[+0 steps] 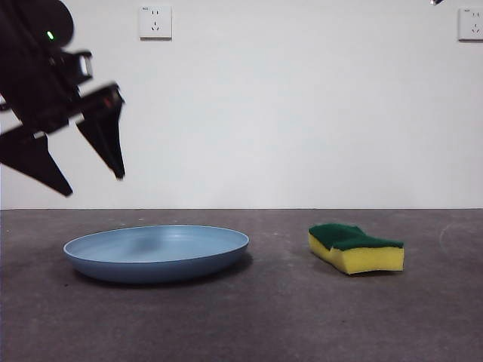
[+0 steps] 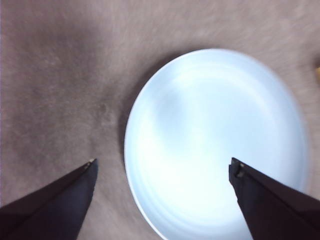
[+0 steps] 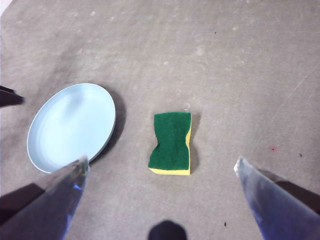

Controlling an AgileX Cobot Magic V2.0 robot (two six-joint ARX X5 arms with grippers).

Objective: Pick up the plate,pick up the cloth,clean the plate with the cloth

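Here the plate [image 1: 156, 253] lies flat on the table [image 1: 249, 324], with the sponge [image 1: 355, 248] at its 3 o'clock, well apart, green side up. The left gripper [image 1: 94, 185] hangs above the plate's 9 o'clock rim, jaws spread wide and empty. The right gripper [image 3: 160, 165] is high over the sponge, jaws likewise wide apart, holding nothing.

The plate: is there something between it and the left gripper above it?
Nothing visible. The left gripper, jaws open, hangs over the plate with only air between; the sponge lies apart to the side.
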